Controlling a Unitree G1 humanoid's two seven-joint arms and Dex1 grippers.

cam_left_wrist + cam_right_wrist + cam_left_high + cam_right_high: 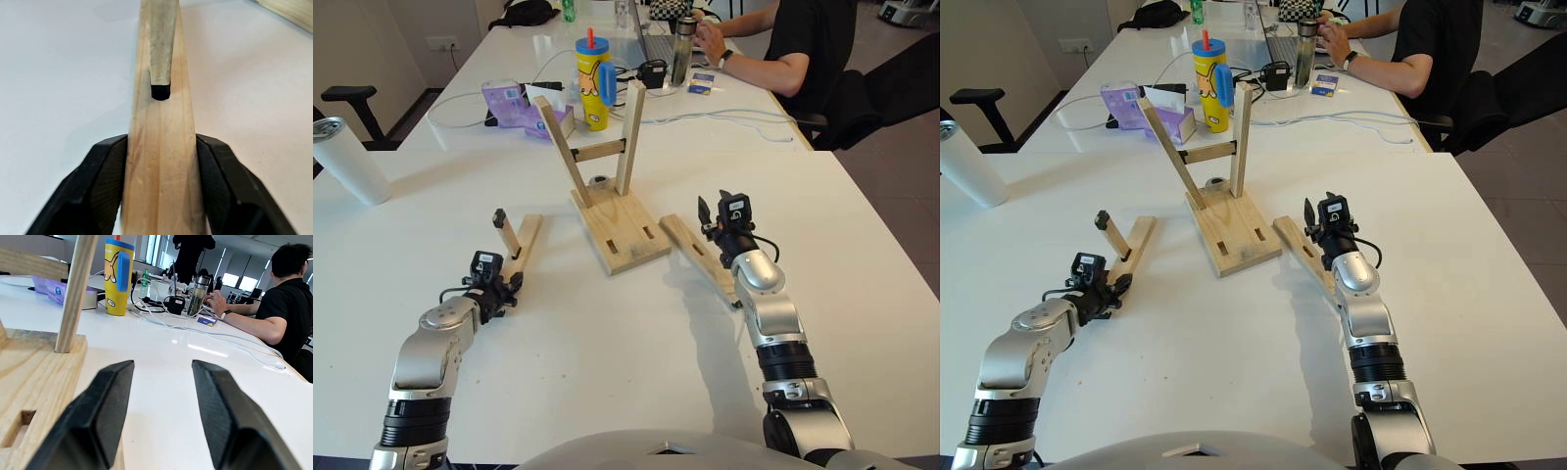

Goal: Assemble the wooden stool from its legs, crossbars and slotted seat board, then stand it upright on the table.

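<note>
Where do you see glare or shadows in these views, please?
Right wrist view: window light glares off the white table beyond the open right gripper. Left wrist view: the wooden leg clamped in the left gripper throws a soft shadow on the table beside it. Left eye view: the seat board is evenly lit, without glare.

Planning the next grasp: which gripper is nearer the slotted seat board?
Right. The right gripper, open, is close beside the seat board, over the right-hand leg. The left gripper is farther off on the other side, shut on the left-hand leg.
</note>
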